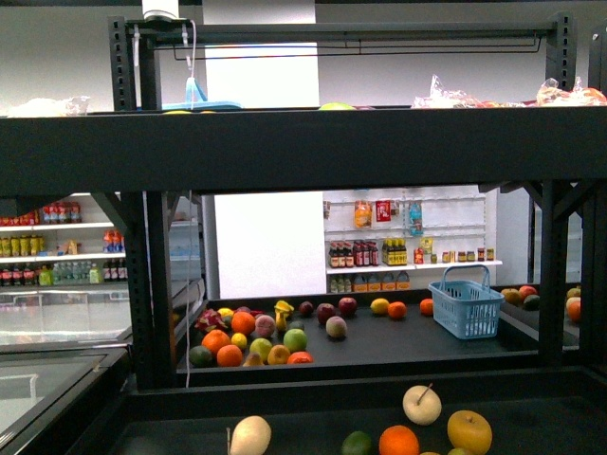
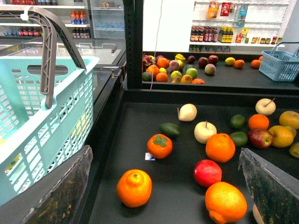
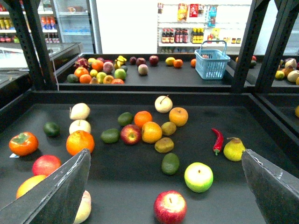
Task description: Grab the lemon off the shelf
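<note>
The lemon (image 2: 225, 202), an oval yellow-orange fruit with a small pointed tip, lies on the black deck of the shelf (image 2: 135, 135) among other fruit. My left gripper (image 2: 164, 156) is open and empty above the deck, and the lemon lies just inside its finger (image 2: 271, 191). In the right wrist view the lemon (image 3: 27, 185) shows partly behind a finger (image 3: 56, 191). My right gripper (image 3: 166, 154) is open and empty over the shelf deck (image 3: 219, 196). Neither gripper shows in the front view, only the shelf rim (image 1: 332, 391).
A teal basket (image 2: 42, 116) hangs by the left gripper. Near the lemon lie a knobbed orange (image 2: 134, 187), a red fruit (image 2: 207, 172) and a persimmon (image 2: 159, 146). A red apple (image 3: 170, 207), a green apple (image 3: 198, 177) and a pear (image 3: 233, 150) lie under the right gripper. A blue basket (image 1: 465, 303) stands on the far shelf.
</note>
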`<state>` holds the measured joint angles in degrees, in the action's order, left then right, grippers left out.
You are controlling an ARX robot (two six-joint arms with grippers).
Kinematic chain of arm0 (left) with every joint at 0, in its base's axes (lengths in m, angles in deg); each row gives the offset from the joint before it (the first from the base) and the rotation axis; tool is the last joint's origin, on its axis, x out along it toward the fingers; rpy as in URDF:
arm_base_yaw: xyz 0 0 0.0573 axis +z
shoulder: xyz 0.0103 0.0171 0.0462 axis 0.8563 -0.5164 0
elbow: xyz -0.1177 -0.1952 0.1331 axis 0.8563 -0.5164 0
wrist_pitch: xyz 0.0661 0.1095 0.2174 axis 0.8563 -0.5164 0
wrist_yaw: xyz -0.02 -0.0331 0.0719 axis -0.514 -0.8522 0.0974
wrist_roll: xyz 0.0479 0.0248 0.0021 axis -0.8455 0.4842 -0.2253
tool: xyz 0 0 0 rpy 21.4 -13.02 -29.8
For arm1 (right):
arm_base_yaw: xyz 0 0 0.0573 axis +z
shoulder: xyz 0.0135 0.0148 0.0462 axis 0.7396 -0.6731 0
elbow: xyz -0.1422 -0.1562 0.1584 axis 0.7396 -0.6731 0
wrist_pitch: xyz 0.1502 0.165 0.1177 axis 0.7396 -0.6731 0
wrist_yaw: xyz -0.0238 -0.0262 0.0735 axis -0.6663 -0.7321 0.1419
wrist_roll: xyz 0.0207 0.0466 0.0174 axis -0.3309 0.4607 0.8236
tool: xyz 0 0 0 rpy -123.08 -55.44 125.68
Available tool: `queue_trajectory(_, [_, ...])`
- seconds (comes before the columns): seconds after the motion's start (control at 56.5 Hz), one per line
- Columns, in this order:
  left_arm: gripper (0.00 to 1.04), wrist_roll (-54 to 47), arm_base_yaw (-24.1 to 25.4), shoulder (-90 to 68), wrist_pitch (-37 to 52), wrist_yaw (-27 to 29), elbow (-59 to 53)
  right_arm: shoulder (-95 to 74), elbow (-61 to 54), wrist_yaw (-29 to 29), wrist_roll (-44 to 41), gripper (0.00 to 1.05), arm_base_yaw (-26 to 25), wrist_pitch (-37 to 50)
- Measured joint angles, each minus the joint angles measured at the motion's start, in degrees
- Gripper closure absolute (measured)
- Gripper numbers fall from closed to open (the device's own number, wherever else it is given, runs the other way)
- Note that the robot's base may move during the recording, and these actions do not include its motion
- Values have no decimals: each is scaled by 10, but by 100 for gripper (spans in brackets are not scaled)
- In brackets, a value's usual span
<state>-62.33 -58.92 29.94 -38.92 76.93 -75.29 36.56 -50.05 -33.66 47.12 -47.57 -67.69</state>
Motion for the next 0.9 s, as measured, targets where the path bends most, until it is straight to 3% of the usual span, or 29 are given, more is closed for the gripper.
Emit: queue_trajectory(0.903, [8, 0, 0, 0, 0, 0, 0, 0, 0, 0, 0, 7, 0, 0])
